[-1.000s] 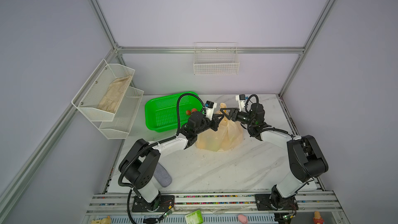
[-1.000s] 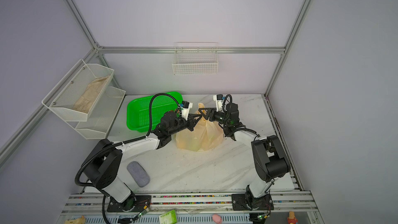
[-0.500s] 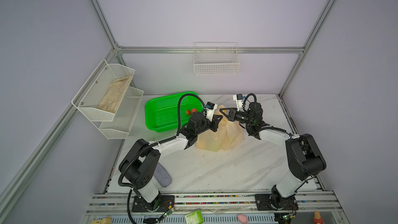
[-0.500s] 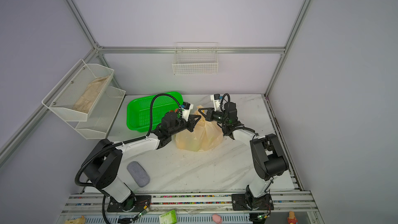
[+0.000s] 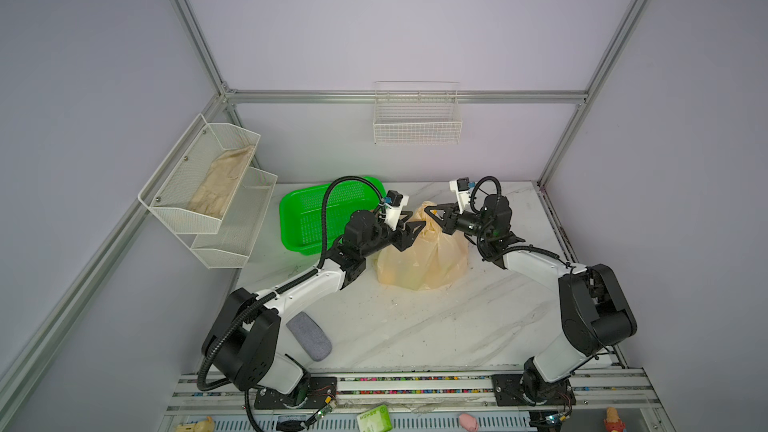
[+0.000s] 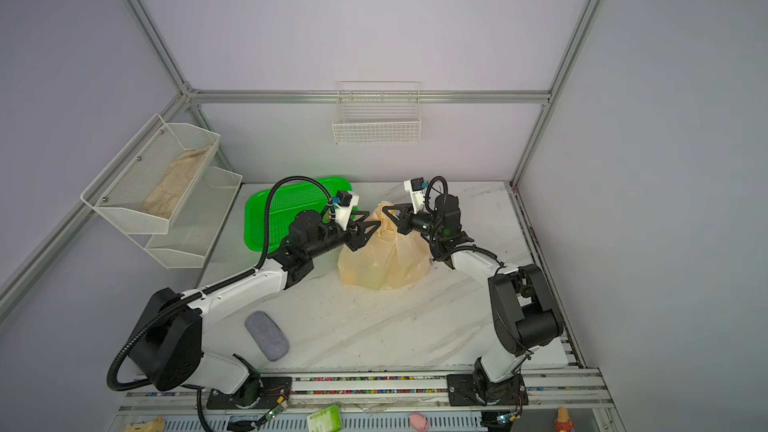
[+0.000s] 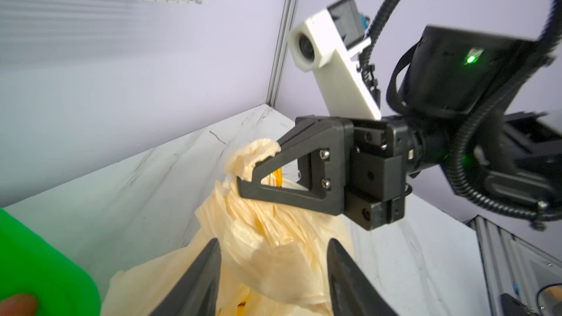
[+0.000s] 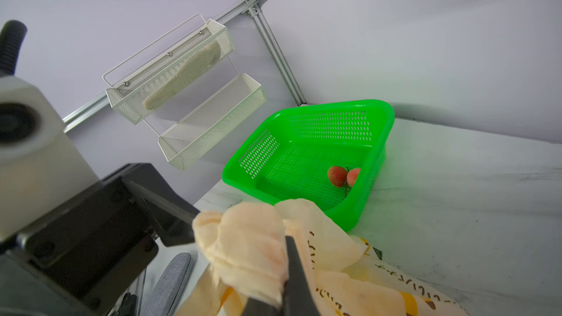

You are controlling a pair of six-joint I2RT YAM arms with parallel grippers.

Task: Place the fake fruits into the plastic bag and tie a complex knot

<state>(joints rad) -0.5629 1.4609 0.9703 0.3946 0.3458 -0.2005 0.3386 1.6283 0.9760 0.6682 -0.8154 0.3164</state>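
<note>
Plastic bag (image 5: 424,259) sits on the worktop (image 5: 436,326) a little toward 12 o'clock of centre, its neck gathered into a peak on top.

Right tool (image 5: 432,213): pressed together, pinching the bunched top of the bag from the 3 o'clock side. In the left wrist view the crumpled film wraps over its fingertips (image 7: 243,182).

Left tool (image 7: 272,244): spread, one finger on either side of the bag's upper fold, coming in from 9 o'clock. I cannot tell whether either finger touches the film. In both top views the two tools face each other tip to tip across the peak, close together.

Green basket (image 8: 304,110) lies at 10 o'clock of the bag. Its near corner is just beside the bag, and the left forearm crosses over its right rim. Two red fake fruits (image 8: 337,176) lie together in that corner. What is inside the bag I cannot make out.

Open room: marble runs from the bag toward 6 o'clock to the front rail. A grey pad (image 5: 309,336) lies at 7 o'clock near the left arm's base. At 3 o'clock the right elbow stands close to the worktop's side edge.
</note>
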